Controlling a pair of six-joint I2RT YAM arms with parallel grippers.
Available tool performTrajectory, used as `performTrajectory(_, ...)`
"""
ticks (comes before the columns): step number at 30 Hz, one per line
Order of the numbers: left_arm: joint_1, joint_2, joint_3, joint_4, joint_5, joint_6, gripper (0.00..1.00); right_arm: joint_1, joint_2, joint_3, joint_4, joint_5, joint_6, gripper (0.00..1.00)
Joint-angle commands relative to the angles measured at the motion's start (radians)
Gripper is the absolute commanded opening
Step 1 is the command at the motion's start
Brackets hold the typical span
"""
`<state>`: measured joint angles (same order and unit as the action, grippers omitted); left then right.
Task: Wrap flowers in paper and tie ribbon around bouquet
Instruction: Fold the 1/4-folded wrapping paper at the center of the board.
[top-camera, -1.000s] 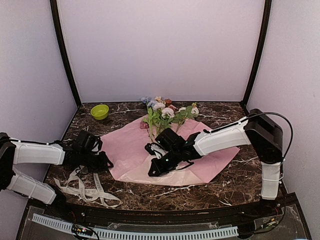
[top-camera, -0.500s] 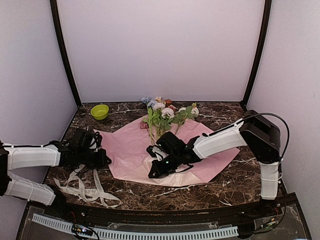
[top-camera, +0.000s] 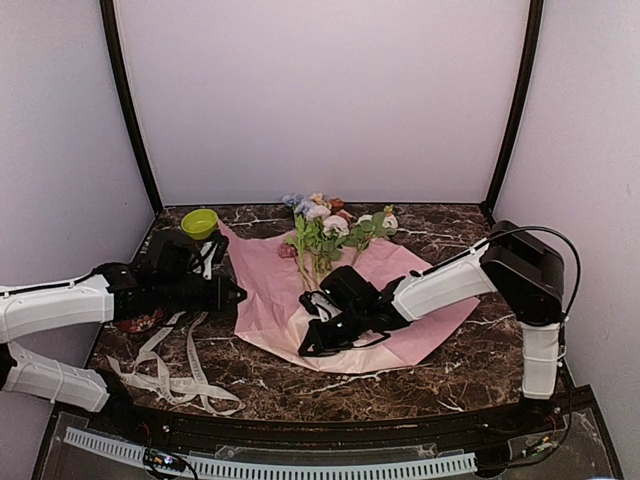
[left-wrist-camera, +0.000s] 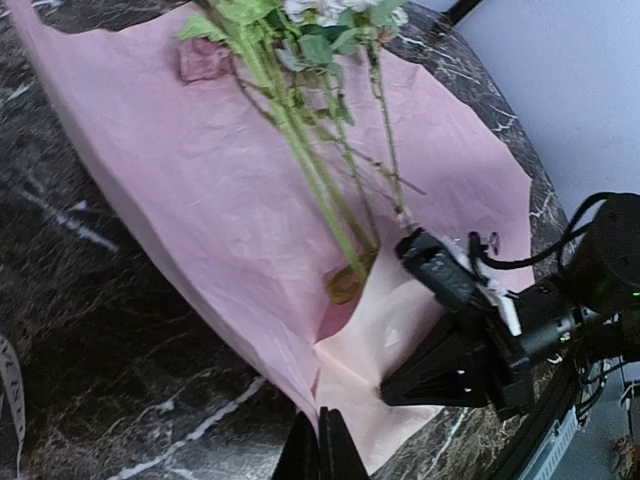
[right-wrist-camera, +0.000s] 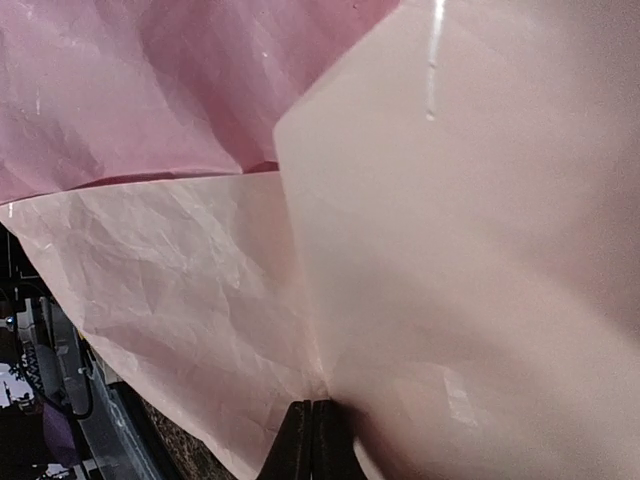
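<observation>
The flowers (top-camera: 325, 232) lie on the pale pink paper (top-camera: 272, 290), blooms toward the back wall and green stems (left-wrist-camera: 318, 175) pointing to the front. My left gripper (top-camera: 237, 295) is shut on the paper's left edge, which is raised and drawn toward the stems; in the left wrist view its tips (left-wrist-camera: 320, 442) pinch that edge. My right gripper (top-camera: 304, 349) is shut on a folded front flap of the paper (right-wrist-camera: 180, 270), its tips (right-wrist-camera: 312, 425) closed on the crease. The cream ribbon (top-camera: 172, 375) lies loose at the front left. No wrapped bouquet shows.
A green bowl (top-camera: 200, 223) stands at the back left corner. A small pink fallen bloom (left-wrist-camera: 205, 60) rests on the paper beside the stems. A black frame post (top-camera: 128, 110) rises at the left, close to pale walls that shut in the marble table (top-camera: 420, 385).
My left gripper closed on the paper's left edge and moved right and up, lifting that side toward the flowers. The right arm has hardly moved.
</observation>
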<state>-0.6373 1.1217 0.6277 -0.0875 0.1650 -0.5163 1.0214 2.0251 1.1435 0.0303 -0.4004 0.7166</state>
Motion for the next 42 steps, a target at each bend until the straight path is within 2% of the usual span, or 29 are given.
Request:
performTrajectory(1,-0.041,0.085,0.119,0.030,0.037,0.065,0.00,-0.018,-0.012,-0.039,0.054,-0.023,0.047,0.02)
performTrajectory(8,-0.109,0.234,0.264,0.062,0.087,0.107,0.00,-0.027,-0.031,-0.032,0.097,-0.036,0.061,0.03)
performTrajectory(12,-0.123,0.282,0.310,0.078,0.085,0.109,0.00,-0.041,-0.082,-0.045,0.084,0.010,0.067,0.05)
performTrajectory(21,-0.152,0.371,0.376,0.075,0.080,0.153,0.00,-0.078,-0.269,-0.262,0.161,0.087,0.141,0.09)
performTrajectory(25,-0.176,0.424,0.432,0.074,0.088,0.177,0.00,-0.105,-0.222,-0.300,0.228,0.045,0.150,0.09)
performTrajectory(30,-0.212,0.509,0.507,0.078,0.101,0.195,0.00,-0.125,-0.135,-0.272,0.290,0.005,0.143,0.09)
performTrajectory(35,-0.265,0.609,0.590,0.059,0.126,0.216,0.00,-0.151,-0.130,-0.321,0.451,-0.048,0.218,0.09)
performTrajectory(39,-0.277,0.651,0.618,0.058,0.123,0.206,0.00,-0.176,-0.212,-0.370,0.498,-0.049,0.241,0.08)
performTrajectory(42,-0.278,0.660,0.616,0.058,0.082,0.219,0.00,-0.200,-0.309,-0.402,0.468,-0.014,0.253,0.08)
